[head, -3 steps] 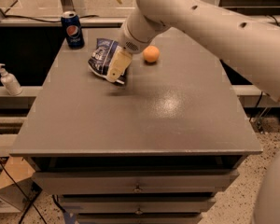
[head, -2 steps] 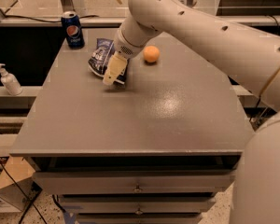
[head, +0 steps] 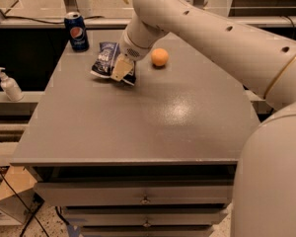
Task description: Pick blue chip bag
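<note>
**Figure: Gripper at the blue chip bag, lift not yet made**

Nearest the viewer, the drawers (head: pixel 143 194) sit under the front edge of the grey table (head: pixel 138 127), well short of the gripper. Farther in, the gripper (head: pixel 121 69) is down at table level, overlapping the right edge of the blue chip bag (head: pixel 103 58). Whether it is spread or clamped on the foil cannot be told. The bag lies on the table, immediately left of the gripper and apparently touching it. By judgement, the reach is complete, while a confirmed grasp and the lift remain. The bag's blue printed side faces up. Its long axis appears to run from the near left toward the far right, though the gripper covers its right part. An orange ball (head: pixel 160 57) rests to the right of the gripper, apart from it. Beyond the gripper and to its left stands a Pepsi can (head: pixel 76 31), upright.
</note>
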`<state>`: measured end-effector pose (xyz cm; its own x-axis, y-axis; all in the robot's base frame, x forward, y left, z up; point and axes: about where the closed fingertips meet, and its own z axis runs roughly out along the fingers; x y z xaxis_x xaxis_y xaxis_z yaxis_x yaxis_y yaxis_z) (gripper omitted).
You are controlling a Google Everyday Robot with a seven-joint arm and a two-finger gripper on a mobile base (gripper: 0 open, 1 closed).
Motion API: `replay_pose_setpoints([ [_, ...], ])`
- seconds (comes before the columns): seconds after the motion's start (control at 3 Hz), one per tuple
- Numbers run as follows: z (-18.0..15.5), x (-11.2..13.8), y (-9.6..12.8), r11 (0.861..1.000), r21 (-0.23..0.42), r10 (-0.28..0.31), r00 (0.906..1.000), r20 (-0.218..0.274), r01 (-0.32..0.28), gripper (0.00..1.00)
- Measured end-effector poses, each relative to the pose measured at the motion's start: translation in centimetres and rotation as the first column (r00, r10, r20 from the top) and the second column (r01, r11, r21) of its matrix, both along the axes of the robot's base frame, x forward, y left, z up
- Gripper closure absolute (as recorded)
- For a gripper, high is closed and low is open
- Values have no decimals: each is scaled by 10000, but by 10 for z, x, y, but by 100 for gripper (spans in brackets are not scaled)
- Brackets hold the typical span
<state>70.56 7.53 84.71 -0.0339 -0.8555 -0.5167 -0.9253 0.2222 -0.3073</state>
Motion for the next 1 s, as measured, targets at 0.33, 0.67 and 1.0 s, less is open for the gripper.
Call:
replay_pose_setpoints([
  [0.33,9,1,-7,10000,6,-73,9999,132,73,62],
  [0.67,53,0,-20,9999,127,7,9952,983,-19,86],
  [1.0,117,-7,-40,9997,184,142,9728,2311,-189,100],
])
